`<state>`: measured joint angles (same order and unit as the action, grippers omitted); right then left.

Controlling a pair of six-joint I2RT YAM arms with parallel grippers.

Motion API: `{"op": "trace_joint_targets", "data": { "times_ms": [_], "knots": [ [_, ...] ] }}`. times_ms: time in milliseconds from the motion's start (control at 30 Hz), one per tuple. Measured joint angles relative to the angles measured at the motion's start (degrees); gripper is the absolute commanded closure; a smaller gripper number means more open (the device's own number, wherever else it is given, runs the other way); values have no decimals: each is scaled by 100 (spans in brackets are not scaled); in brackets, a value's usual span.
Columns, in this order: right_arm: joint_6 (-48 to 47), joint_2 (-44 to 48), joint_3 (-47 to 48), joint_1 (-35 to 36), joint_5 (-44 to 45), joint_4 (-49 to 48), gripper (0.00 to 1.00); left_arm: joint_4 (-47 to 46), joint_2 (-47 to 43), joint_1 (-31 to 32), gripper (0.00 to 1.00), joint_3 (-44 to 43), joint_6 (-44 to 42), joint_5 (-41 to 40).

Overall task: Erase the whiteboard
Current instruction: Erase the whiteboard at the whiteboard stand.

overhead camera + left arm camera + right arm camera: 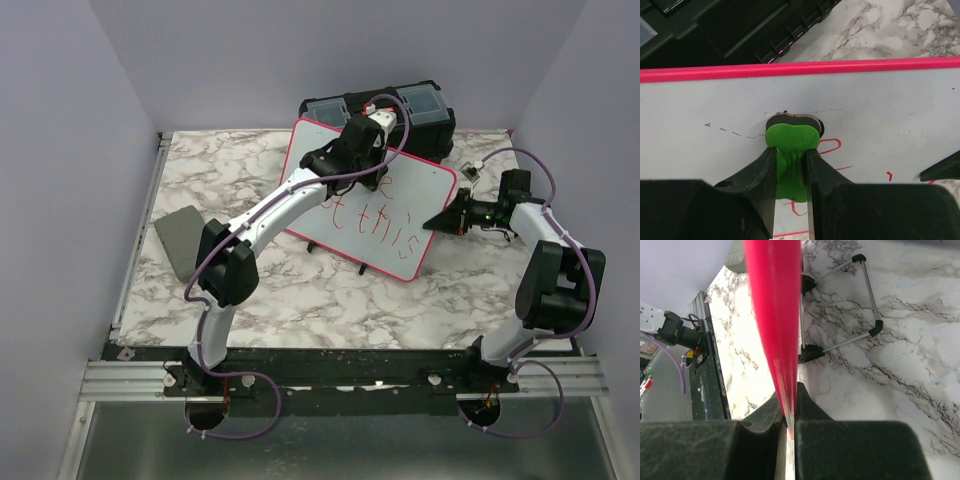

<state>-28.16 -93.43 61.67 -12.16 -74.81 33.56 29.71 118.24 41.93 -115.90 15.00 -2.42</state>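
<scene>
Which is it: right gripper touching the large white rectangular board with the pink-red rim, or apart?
Touching. The right wrist view shows the right gripper shut on the pink-red rim of the large white whiteboard, no gap visible.

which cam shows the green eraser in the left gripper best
Left wrist view: the green eraser sits pinched in the left gripper, its pad against the whiteboard beside red writing. In the top view the gripper itself hides it. The right wrist view shows only the board's pink rim, edge-on.

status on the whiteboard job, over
Left gripper shut on green eraser, against whiteboard. Right gripper clamping its rim. Red writing not yet wiped. Nothing blocking.
</scene>
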Motion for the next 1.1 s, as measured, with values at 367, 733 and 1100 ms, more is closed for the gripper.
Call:
{"op": "trace_joint_targets", "data": {
  "times_ms": [367,733,1100],
  "knots": [
    [2,0,0,0,22,15,99,-293,-35,142,100,175,63,-437],
    [-37,0,0,-2,20,81,99,-1132,-446,249,100,1169,-219,-546],
    [-44,0,7,11,-20,81,99,-994,-673,76,100,1563,-562,-299]
  ]
}}
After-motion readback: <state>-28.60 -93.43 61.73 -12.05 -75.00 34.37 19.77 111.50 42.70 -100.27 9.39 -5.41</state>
